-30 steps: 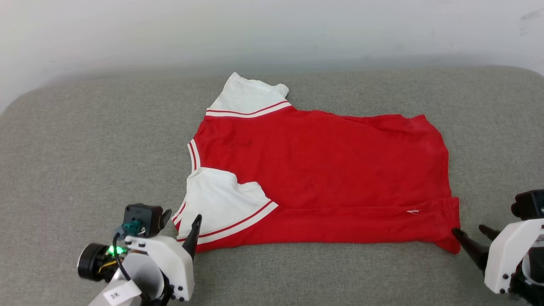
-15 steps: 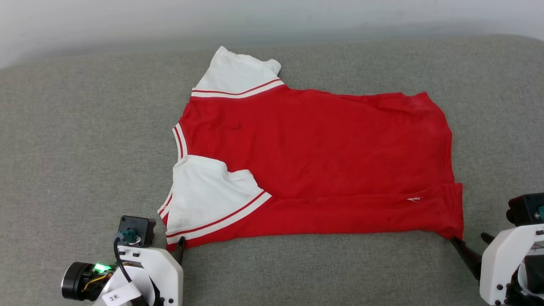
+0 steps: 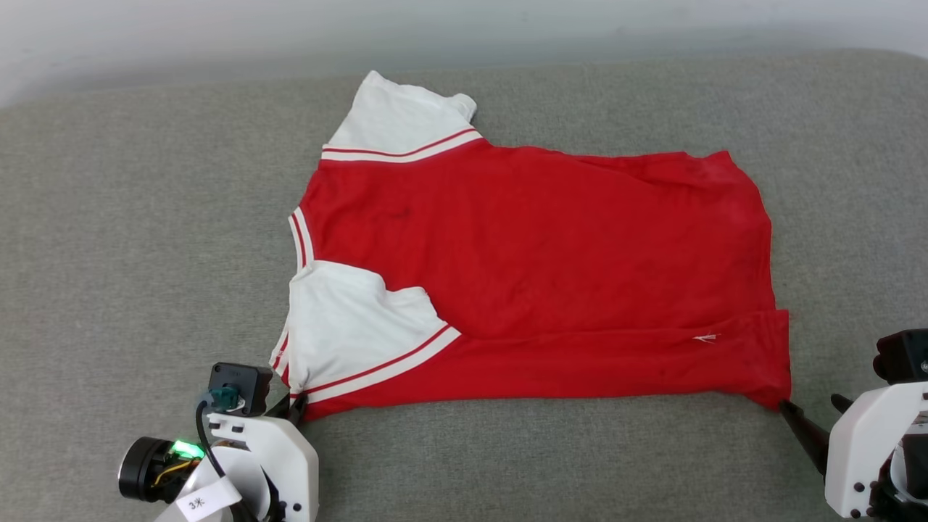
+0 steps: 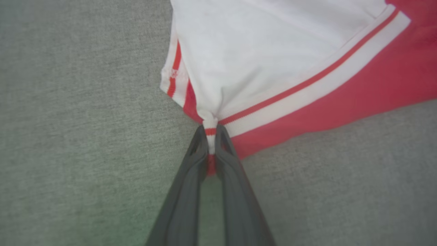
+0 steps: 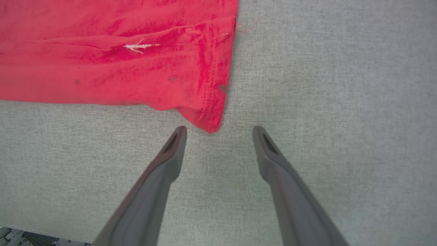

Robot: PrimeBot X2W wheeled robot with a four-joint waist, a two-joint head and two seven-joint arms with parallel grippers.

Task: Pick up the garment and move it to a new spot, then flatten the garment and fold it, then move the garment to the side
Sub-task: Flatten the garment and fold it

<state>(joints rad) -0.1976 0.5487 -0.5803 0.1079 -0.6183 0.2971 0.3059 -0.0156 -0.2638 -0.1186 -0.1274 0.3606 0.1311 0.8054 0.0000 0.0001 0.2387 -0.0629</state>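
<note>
The shirt [image 3: 536, 275] lies spread near the cushion's [image 3: 130, 239] front edge, one side apparently folded in; more folding + move aside remain. L gripper [image 4: 211, 136] pinches its sleeve corner; R gripper [image 5: 220, 129] gapes beside hem corner.

One garment [image 3: 536, 268], two end effectors [image 4: 211, 132] [image 5: 219, 129]

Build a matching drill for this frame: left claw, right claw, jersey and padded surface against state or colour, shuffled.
Things:
1. left claw
2. right claw
3. jersey
4. padded surface

States or colours:
A. grey
B. open, at the jersey's corner
C. red with white sleeves
D. shut, pinching the jersey

Pairs: 1-D, 2-B, 3-C, 4-A
</note>
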